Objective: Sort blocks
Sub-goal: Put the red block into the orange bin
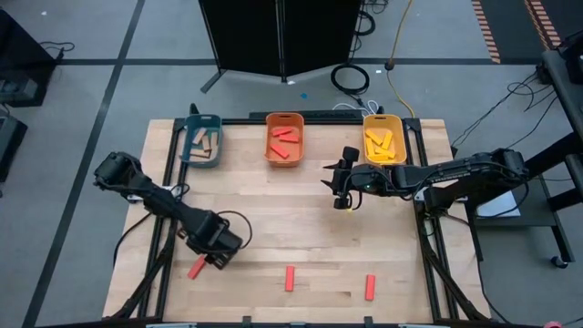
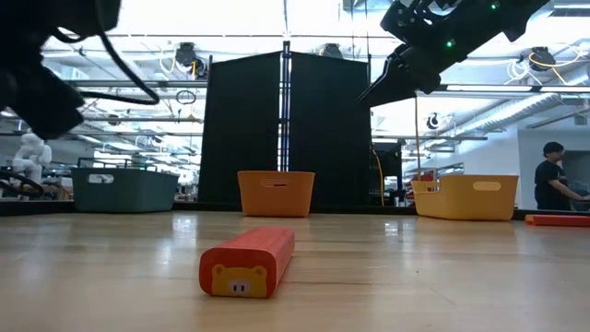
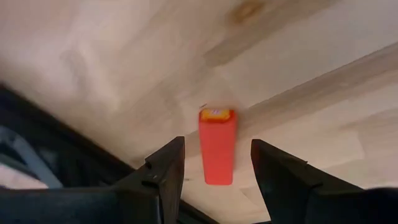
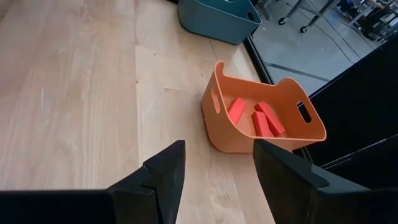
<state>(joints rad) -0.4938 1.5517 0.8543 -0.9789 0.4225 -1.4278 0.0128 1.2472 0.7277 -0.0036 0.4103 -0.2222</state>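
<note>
The red block (image 3: 217, 147) you are going for lies flat on the bare wooden table (image 1: 273, 219), near its front left corner, and nothing is touching it yet. In the left wrist view it sits in the gap between the left gripper's (image 3: 217, 165) two dark fingers, which stand apart on either side of it, open and not clamped. Its long axis runs straight along the gripper's line of sight, so its long faces meet the fingers, which looks like a deliberate line-up for a squeeze across its narrow width. A small printed face marks the end pointing away from the gripper. From above, this block (image 1: 197, 267) lies at a slant just in front of the left gripper (image 1: 217, 253).

Two more red blocks wait along the front edge, one near the middle (image 1: 290, 278) and one further right (image 1: 371, 287), both lengthwise front to back.

The right gripper (image 1: 340, 187) hovers in mid-air in front of the gap between the orange and yellow bins, fingers apart and empty. The orange bin holds red blocks, the yellow bin (image 1: 383, 138) yellow ones, the teal bin (image 1: 200, 139) tan ones.
</note>
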